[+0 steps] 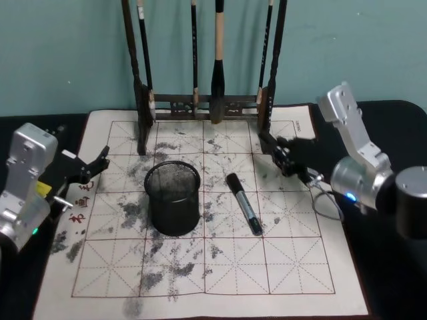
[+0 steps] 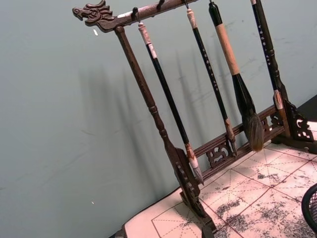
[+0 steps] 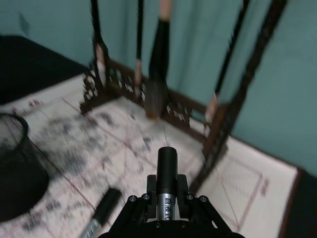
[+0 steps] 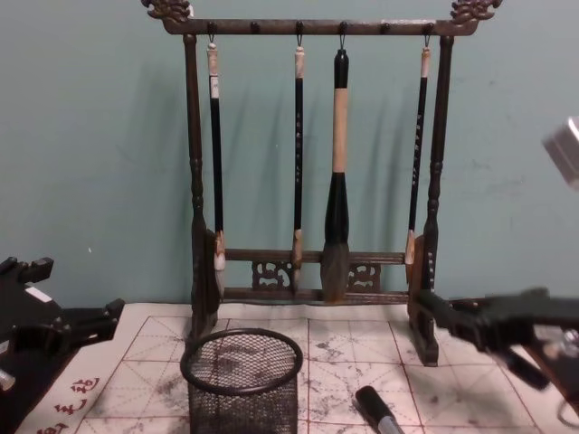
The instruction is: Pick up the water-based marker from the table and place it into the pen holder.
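The water-based marker [image 1: 243, 203] is black with a grey label and lies flat on the cream grid mat of the table [image 1: 300, 267], just right of the pen holder [image 1: 172, 200]. The pen holder is a round black mesh cup standing upright with nothing in it that I can see. My right gripper [image 1: 279, 155] holds a second black-capped marker above the mat, behind and to the right of the marker and near the rack's right foot. The right wrist view shows the marker [image 3: 101, 210] below and the pen holder [image 3: 12, 168] farther off. My left gripper [image 1: 101, 163] stands open at the mat's left edge.
A tall dark wooden brush rack [image 1: 207, 100] with several hanging brushes stands along the back of the mat, close behind the holder and my right gripper. A teal wall rises behind it. Grey ink stains cover the mat's middle. A cable [image 1: 323, 200] loops by my right arm.
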